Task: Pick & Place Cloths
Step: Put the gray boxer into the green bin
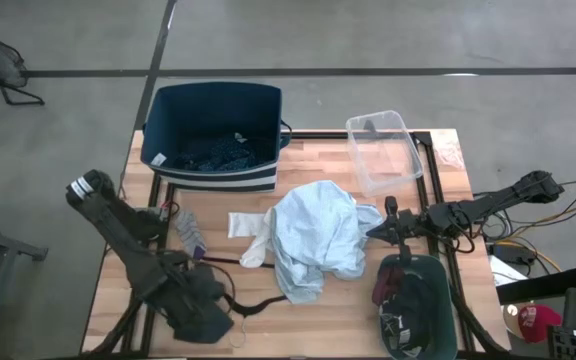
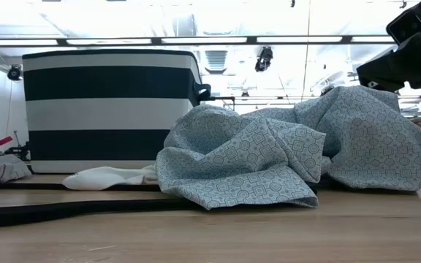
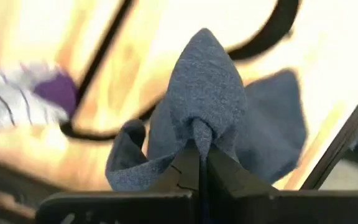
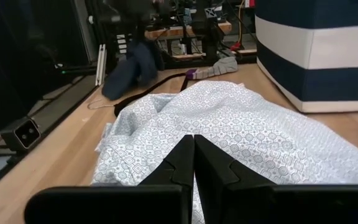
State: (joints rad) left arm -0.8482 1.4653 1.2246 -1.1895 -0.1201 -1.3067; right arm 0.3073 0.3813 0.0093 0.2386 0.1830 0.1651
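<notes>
At lower left of the high view, left pincer (image 1: 206,310) clamped shut on a pinch of dark teal cloth (image 3: 229,124), rest of it hanging off the table (image 1: 338,330) over the black hanger (image 1: 258,303). Risks: thin grip, so cloth could slip on carry; hanger wire lying close, might snag & drag along. At centre, pale-blue shirt (image 1: 313,240) heaped, small white piece (image 1: 248,224) touching its left edge. Right pincer (image 1: 380,232) closed, holding nothing, at shirt's right edge; could crowd a carry toward the striped bin (image 1: 213,110), upper left w/ navy dotted piece inside.
</notes>
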